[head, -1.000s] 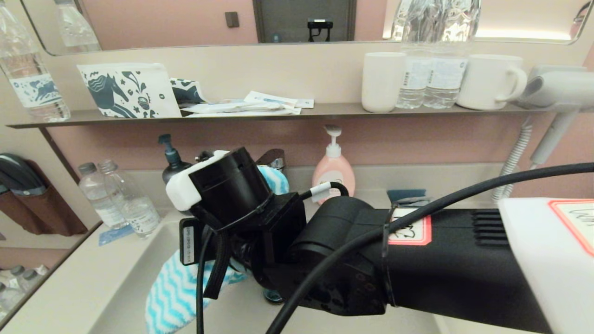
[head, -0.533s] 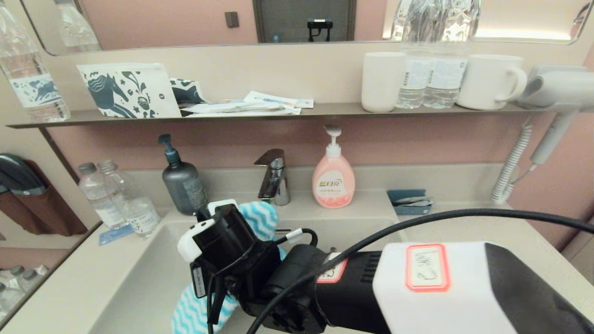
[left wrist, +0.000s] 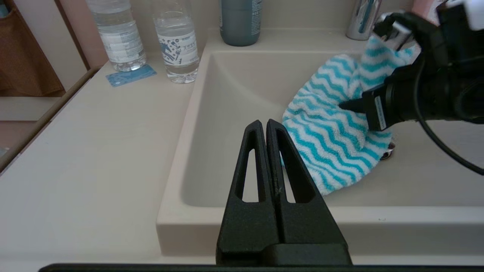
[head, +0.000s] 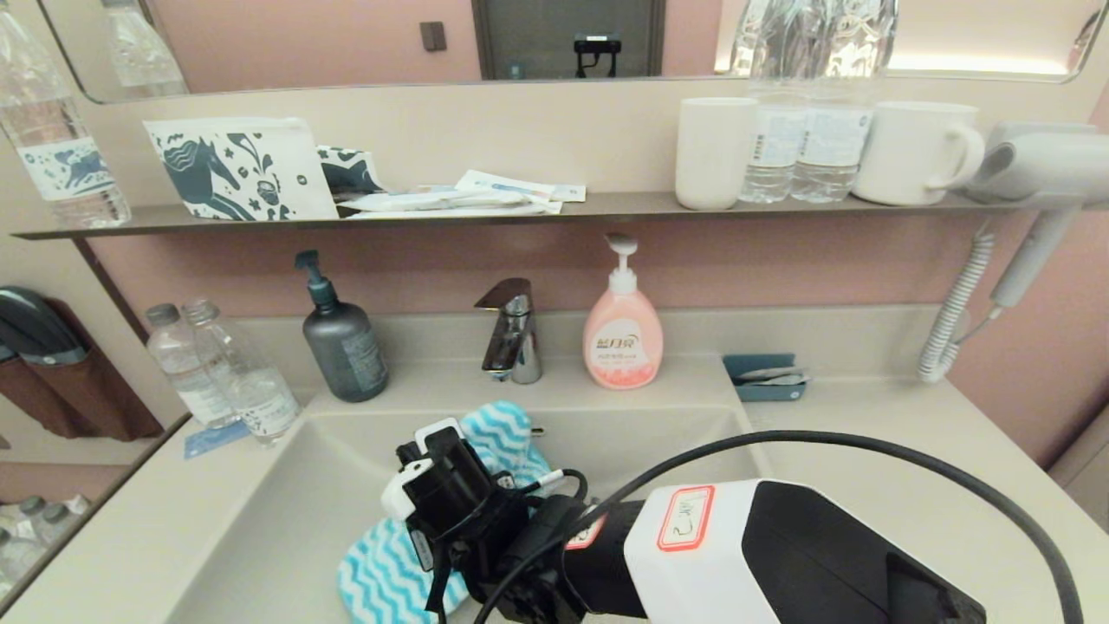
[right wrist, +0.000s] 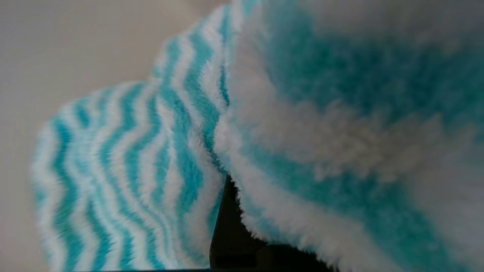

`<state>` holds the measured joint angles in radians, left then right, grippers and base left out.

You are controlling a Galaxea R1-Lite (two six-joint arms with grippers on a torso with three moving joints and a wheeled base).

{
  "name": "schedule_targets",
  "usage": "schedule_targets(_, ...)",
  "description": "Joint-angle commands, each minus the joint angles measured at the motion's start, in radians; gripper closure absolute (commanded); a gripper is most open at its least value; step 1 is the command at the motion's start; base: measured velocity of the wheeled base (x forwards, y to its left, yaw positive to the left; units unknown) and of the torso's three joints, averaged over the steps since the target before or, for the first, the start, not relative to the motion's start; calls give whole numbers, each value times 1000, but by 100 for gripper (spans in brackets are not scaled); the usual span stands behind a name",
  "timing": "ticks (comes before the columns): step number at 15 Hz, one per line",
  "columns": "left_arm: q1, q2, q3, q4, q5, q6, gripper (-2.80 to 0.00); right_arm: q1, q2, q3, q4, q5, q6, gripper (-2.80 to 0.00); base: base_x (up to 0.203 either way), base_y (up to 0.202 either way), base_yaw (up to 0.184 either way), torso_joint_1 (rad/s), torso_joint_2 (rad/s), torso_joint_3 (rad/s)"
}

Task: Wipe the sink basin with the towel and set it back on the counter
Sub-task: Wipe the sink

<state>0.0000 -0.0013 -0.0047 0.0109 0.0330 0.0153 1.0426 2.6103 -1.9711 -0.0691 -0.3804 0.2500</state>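
The turquoise and white striped towel [head: 381,572] lies bunched on the floor of the beige sink basin [head: 277,511], and one fold stands up over my right gripper [head: 475,472]. That gripper is low in the basin's middle, shut on the towel [right wrist: 124,170]; only one dark finger [right wrist: 228,234] shows under the cloth. The chrome drain plug [left wrist: 388,153] peeks out at the towel's edge [left wrist: 329,139]. My left gripper [left wrist: 266,124] hangs shut and empty over the basin's near left rim. The beige counter [head: 875,451] surrounds the basin.
Behind the basin stand a chrome faucet [head: 511,334], a pink soap bottle [head: 622,338] and a dark pump bottle [head: 342,347]. Two water bottles [head: 230,377] stand on the left counter, a blue tray [head: 762,377] on the right. A hair dryer cord [head: 953,303] hangs far right.
My right arm has dropped from faucet height down into the basin and drawn back toward me, carrying the towel, which now rests on the basin floor.
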Motion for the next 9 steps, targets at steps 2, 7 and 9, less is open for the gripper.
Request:
schedule_targets(2, 0, 1, 0, 0, 1, 0, 0, -41, 30, 0, -1, -5, 2, 0, 0, 0, 0, 0, 0, 0)
schedule_targets(7, 0, 1, 0, 0, 1, 0, 0, -87, 80, -2, -4, -5, -18, 0, 0, 0, 0, 0, 0, 0)
schedule_targets(9, 0, 1, 0, 0, 1, 0, 0, -99, 101, -1, -22, -7, -44, 0, 0, 0, 0, 0, 0, 0)
